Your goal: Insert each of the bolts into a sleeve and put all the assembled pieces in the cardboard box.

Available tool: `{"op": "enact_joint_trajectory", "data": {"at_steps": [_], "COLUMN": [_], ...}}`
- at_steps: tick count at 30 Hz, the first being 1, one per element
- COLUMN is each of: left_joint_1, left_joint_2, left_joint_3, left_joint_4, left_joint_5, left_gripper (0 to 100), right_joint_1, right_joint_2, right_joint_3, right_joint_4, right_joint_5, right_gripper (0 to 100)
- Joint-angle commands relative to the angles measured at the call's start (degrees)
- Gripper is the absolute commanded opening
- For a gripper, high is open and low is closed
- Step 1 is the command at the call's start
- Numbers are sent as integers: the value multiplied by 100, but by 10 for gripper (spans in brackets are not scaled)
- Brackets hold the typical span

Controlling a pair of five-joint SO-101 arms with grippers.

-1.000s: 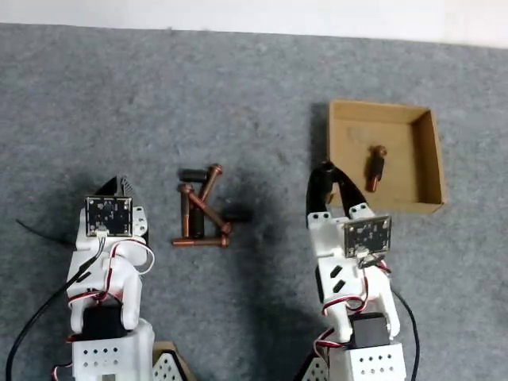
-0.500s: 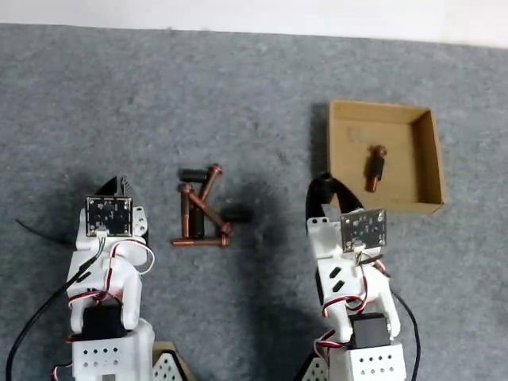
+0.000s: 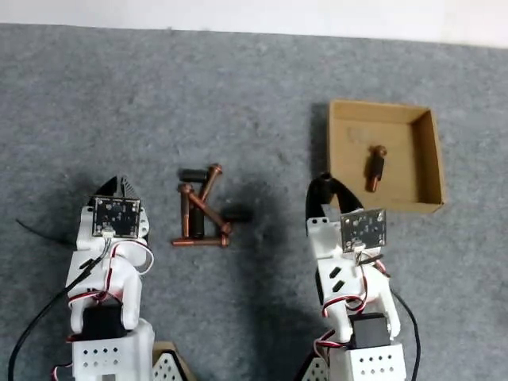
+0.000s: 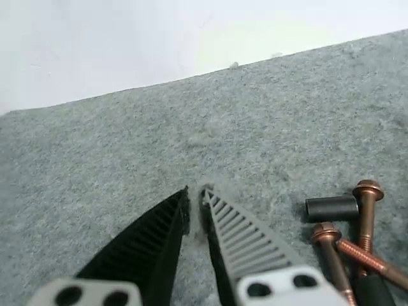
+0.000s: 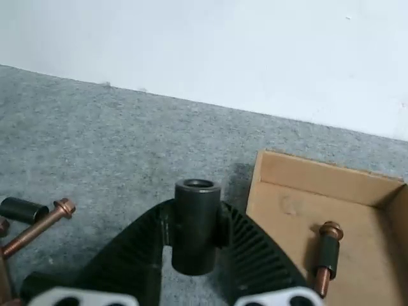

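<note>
Four copper-coloured metal bolts (image 3: 198, 216) heaped crosswise among short black cylindrical sleeves (image 3: 190, 175) on grey felt mat (image 3: 238, 95) between the arms, right gripper (image 5: 195, 220) clenched around upright black sleeve (image 5: 195, 245) near brown cardboard box (image 3: 379, 109) holding one sleeved bolt (image 3: 375, 168), left gripper (image 4: 194, 204) closed tip to tip beside the heap.

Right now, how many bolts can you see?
5. Four loose bolts lie crossed in a pile left of the cardboard box in the high view; one sleeved bolt lies inside it. The pile may hide more.

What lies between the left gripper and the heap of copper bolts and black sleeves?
Nothing. In the high view, only bare grey felt table cover separates the left gripper from the heap of copper bolts and black cylindrical sleeves.
</note>
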Motion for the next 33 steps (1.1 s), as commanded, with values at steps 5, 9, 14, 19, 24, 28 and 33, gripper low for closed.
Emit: {"op": "enact_joint_trajectory", "data": {"at_steps": [5, 9, 14, 19, 24, 28, 33], "left_joint_1": [110, 787, 1895, 2193, 2747, 3108, 3204], "left_joint_2": [-4, 4, 224, 1956, 4259, 6000, 7829], "left_joint_3": [-919, -1323, -1763, -2765, -4040, -4980, -6176], "left_joint_4": [475, 958, 1266, 1284, 1292, 1618, 2611], "left_joint_5": [-141, -923, -1749, -1811, -2207, -2936, -3974], "left_gripper": [52, 53, 53, 139, 178, 178, 178], "right_joint_1": [57, 57, 57, 57, 57, 66, 400], "right_joint_2": [-127, -127, -136, -136, -136, -136, -136], "right_joint_3": [831, 831, 831, 831, 831, 831, 831], "right_joint_4": [154, 163, 163, 163, 163, 163, 4], "right_joint_5": [35, 35, 35, 35, 35, 35, 44], "right_gripper": [4, 4, 4, 4, 4, 4, 4]}}
